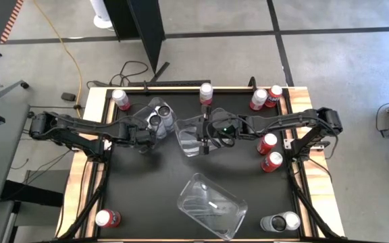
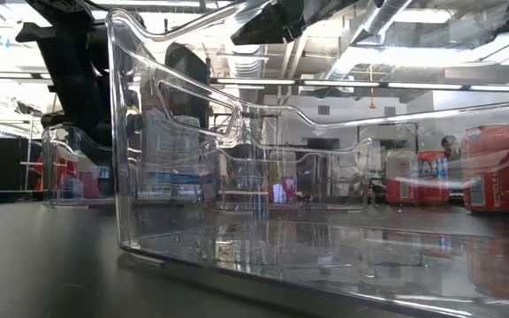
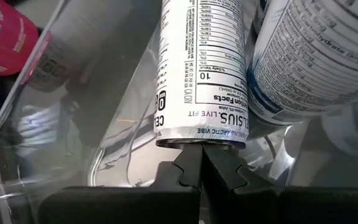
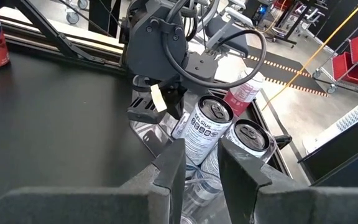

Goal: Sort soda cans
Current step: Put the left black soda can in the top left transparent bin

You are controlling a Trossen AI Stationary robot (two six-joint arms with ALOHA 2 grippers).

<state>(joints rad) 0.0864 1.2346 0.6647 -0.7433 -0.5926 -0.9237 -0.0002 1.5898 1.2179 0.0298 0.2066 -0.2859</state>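
Soda cans [image 1: 269, 152] lie scattered around the black table [image 1: 147, 196], and we read them from the left side across. A red can [image 1: 107, 218] stands at the near left corner, and another red one [image 1: 120, 99] stands at the far left edge. Just beside it we see a clear bin [image 1: 159, 116] holding white-and-silver cans [image 1: 157, 120].

The left gripper [image 1: 146, 133] sits at that bin, its fingers [image 3: 219, 171] shut on its thin wall. In the left wrist view the closed tips touch the end of a white can [image 3: 201, 68], with a second white can [image 3: 309, 56] just beside it and a pink can [image 3: 5, 37] beyond the bin wall.

Towards the middle, a red can [image 1: 206, 93] stands at the far edge. Below it the right gripper [image 1: 206, 133] reaches over a second clear bin [image 1: 191, 135]. Its fingers [image 4: 173, 165] stand narrowly apart; the right wrist view shows a gap between them, and we cannot tell whether they pinch the bin's wall. Past them that view shows the left arm's wrist above two white cans [image 4: 207, 127].

A third clear bin [image 1: 211, 206] sits near the front of the table. To the right, two red cans [image 1: 265, 98] stand at the far edge, two more sit near the right arm, and white-and-silver cans [image 1: 280, 222] lie at the near right corner.
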